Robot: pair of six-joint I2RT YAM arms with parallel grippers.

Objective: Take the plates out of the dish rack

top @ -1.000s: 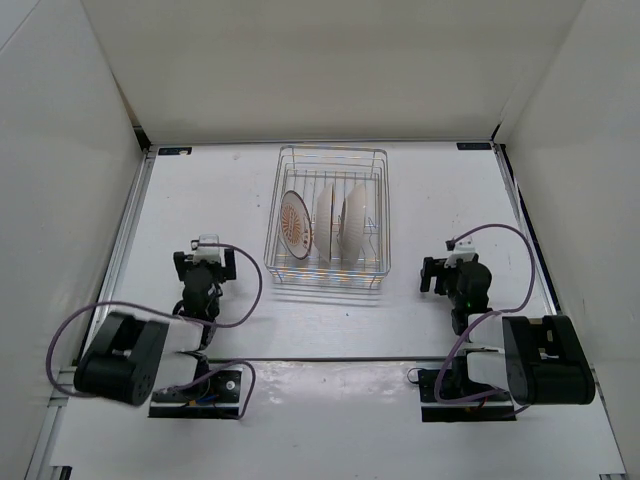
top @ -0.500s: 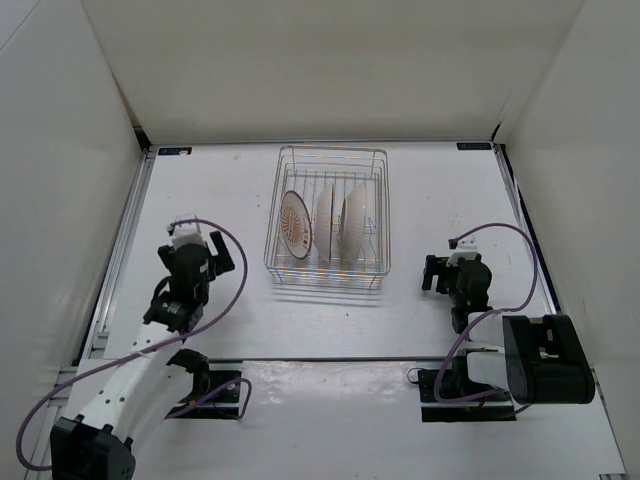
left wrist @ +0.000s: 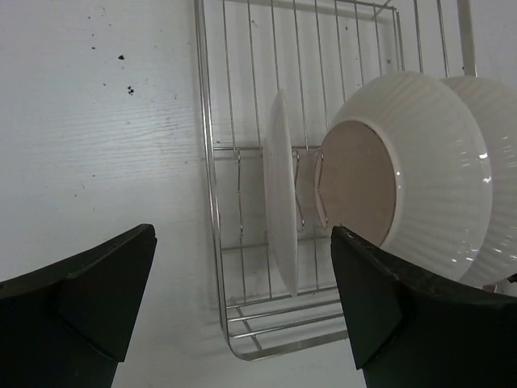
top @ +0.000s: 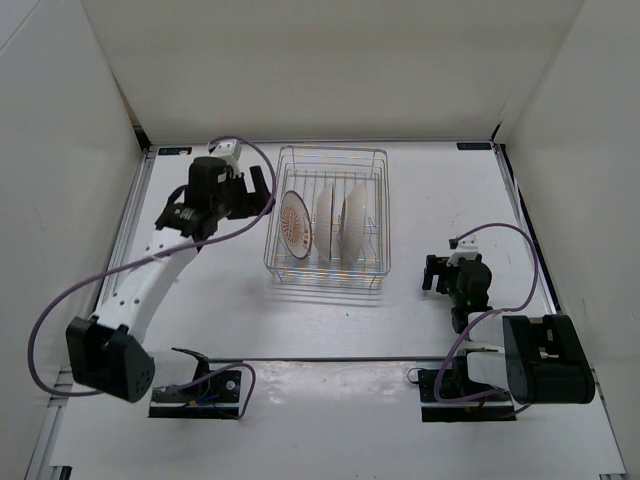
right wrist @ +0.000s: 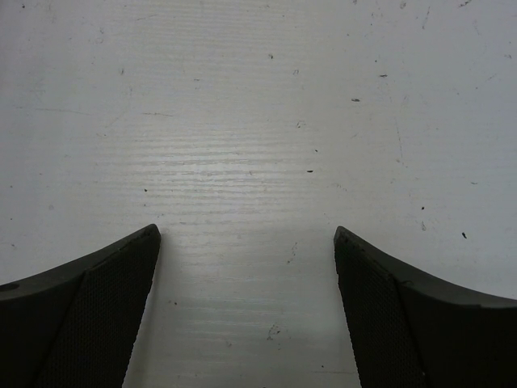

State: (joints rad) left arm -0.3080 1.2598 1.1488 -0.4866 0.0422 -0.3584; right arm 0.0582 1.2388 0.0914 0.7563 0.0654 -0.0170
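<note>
left end effector [top: 263,192] swung far forward beside dish rack [top: 333,150] | jaws apart

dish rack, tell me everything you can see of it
The dish rack is a rectangular basket of thin silver wire, open on top, with upright divider prongs. It sits flat on the white table, toward the far middle. Three plates stand on edge in its nearer half, side by side between the prongs; the far half holds nothing. The open left gripper is just outside its left side, with no contact visible.
</note>
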